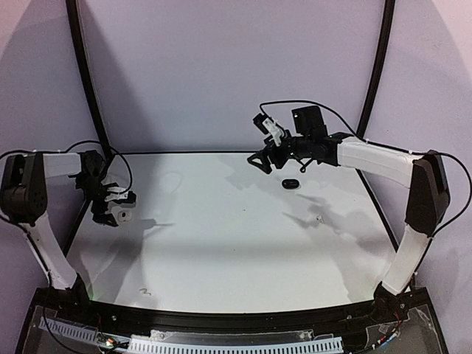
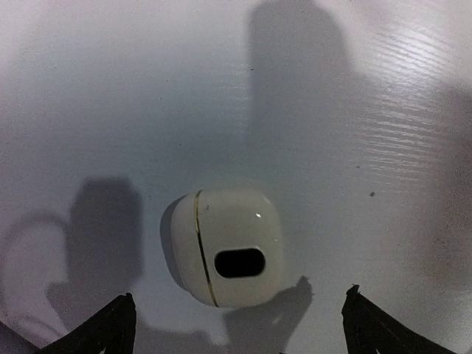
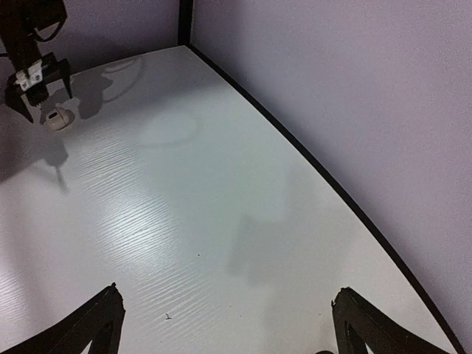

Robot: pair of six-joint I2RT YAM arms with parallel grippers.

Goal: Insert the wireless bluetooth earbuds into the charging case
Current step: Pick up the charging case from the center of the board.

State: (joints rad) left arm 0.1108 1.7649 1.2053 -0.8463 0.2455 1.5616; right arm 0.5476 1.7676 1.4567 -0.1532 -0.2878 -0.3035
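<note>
**Left gripper lines up over the white case**

From above: the left gripper (image 1: 114, 209) sits low at the left side of the table (image 1: 221, 251), jaws wide, with the white case (image 1: 126, 215) just beside its tips. The right gripper (image 1: 267, 153) hangs high over the far middle, also spread wide and carrying nothing. The black case (image 1: 290, 183) lies on the table near it, untouched. The earbuds? I can't call them. A pale speck (image 1: 317, 219) right of centre and a small mark (image 1: 145, 291) near the front left might be buds, but both are too small to tell.

Left wrist, the close look: the white case (image 2: 225, 247) lies flat with its lid seam shut and a dark oval on its face. It sits just ahead of the wide-open left gripper (image 2: 237, 324), with room on either side. My read is that this is the approach to grab the case. As it stands, closing would press on the lid end and the base end and pinch the lid shut. Better to turn the wrist so the pads meet the body clear of the seam, centre up, then come straight down.

Right wrist: the right gripper (image 3: 228, 328), fingers apart, looks across bare table towards the left gripper (image 3: 33, 81), which stands over the white case (image 3: 57, 118). No bud shows here.
</note>
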